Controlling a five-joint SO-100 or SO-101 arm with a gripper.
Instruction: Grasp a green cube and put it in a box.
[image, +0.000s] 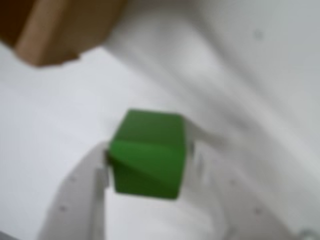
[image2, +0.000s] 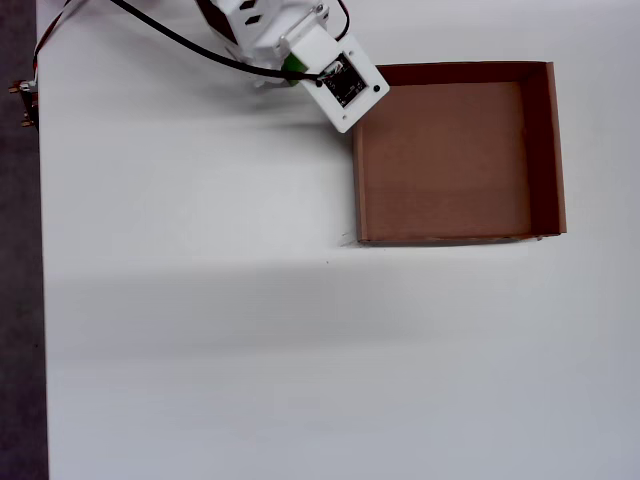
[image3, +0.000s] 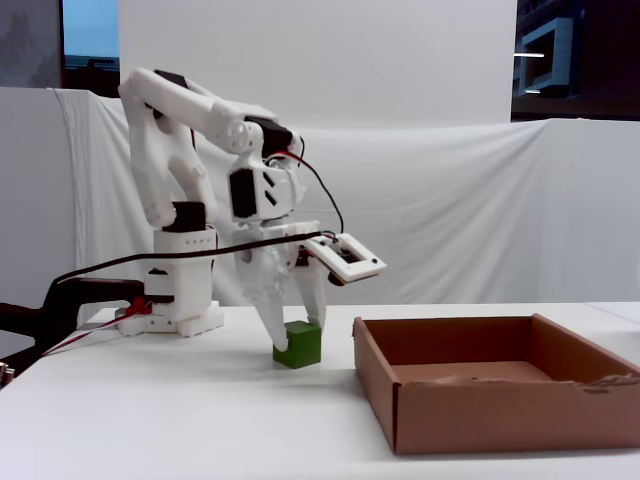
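Fixed view: white plastic gripper (image3: 297, 335) clamps matte green cube (image3: 299, 344), a finger on each side, cube at table (image3: 150, 420) level. At its 3 o'clock, apart: shallow square brown cardboard box (image3: 470, 420), nothing visible inside.
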